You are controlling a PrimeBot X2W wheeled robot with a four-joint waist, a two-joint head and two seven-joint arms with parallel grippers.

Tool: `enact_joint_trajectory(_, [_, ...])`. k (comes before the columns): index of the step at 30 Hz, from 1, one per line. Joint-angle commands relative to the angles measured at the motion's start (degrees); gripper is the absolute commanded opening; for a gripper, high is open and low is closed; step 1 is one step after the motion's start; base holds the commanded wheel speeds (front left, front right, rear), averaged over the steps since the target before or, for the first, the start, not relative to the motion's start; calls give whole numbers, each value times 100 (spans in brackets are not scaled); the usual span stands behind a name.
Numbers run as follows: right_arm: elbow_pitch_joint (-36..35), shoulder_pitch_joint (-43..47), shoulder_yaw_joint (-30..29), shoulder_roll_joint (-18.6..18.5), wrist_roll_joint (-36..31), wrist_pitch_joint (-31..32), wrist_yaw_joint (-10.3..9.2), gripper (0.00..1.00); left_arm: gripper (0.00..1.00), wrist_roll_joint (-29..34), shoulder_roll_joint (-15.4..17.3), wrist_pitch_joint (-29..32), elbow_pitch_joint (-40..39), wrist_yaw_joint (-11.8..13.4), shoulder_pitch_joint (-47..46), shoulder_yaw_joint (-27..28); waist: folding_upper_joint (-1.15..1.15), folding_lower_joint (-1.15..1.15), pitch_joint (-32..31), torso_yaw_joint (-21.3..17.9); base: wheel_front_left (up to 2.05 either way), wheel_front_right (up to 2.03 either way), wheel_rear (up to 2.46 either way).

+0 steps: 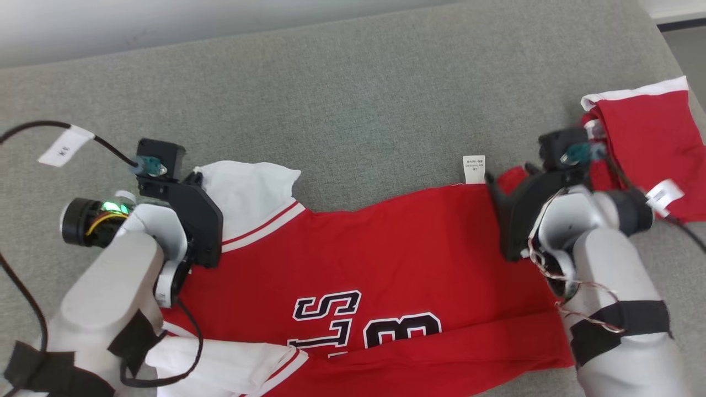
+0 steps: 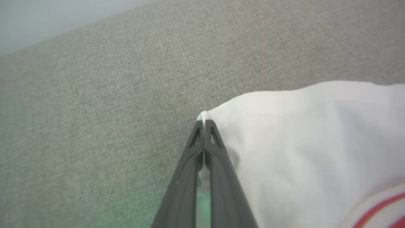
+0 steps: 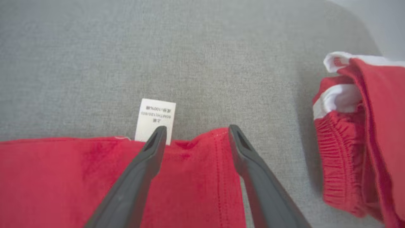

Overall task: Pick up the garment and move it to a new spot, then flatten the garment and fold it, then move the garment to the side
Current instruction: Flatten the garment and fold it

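The garment (image 1: 386,259) is a red jersey with white sleeves and black-and-white lettering, spread across the grey cushion. My left gripper (image 2: 204,122) is shut on the edge of its white sleeve (image 2: 300,142); in the head view that gripper (image 1: 194,175) sits at the sleeve's (image 1: 248,190) left edge. My right gripper (image 3: 196,131) stands open over the jersey's red hem corner (image 3: 202,177), one finger at each side of that corner, next to the white care label (image 3: 155,118). From the head camera this gripper (image 1: 499,184) is at the garment's far right corner.
A second red piece (image 1: 651,138) with white trim and an elastic waistband (image 3: 335,164) lies folded at the right of the grey cushion (image 1: 353,99). A black cable with a white tag (image 1: 63,146) runs by my left wrist. Pale floor shows beyond the cushion's far edge.
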Motion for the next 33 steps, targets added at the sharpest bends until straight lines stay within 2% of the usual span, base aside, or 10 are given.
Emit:
enact_joint_trajectory(1, [7, -32, 8, 8, -35, -22, -12, 100, 0, -5, -40, 20, 71, 14, 175, -56, 0, 0, -41, 26, 0, 0, 0])
enact_joint_trajectory(7, [481, -415, 510, -276, -317, 175, -12, 100, 0, 16, -187, -67, 169, 49, 138, -114, 0, 0, -5, 82, 0, 0, 0])
enact_joint_trajectory(11, [755, -608, 484, -475, -354, 269, -12, 100, 0, -2, -360, -105, 212, 4, 53, -165, 0, 0, 30, 185, 0, 0, 0])
enact_joint_trajectory(15, [847, -606, 361, -685, -469, 248, -13, 100, 0, -7, -387, -150, 289, -34, -6, -181, 0, 0, 36, 217, 0, 0, 0])
enact_joint_trajectory(27, [1123, -364, 221, -641, -38, 243, -12, 100, 0, -39, -400, -177, 399, -77, -77, -244, 0, 0, 23, 190, 0, 0, 0])
enact_joint_trajectory(28, [1157, -376, 223, -605, 45, 232, -12, 98, 0, -38, -397, -184, 408, -71, -82, -250, 0, 0, 34, 198, 0, 0, 0])
enact_joint_trajectory(30, [1252, -398, 224, -576, 176, 212, -12, 88, 0, -1, -388, -193, 432, -42, -93, -275, 0, 0, 53, 219, 0, 0, 0])
enact_joint_trajectory(33, [1462, -452, 238, -576, 375, 221, -12, 58, 0, -12, -394, -218, 463, -42, -98, -279, 0, 0, 83, 258, 0, 0, 0])
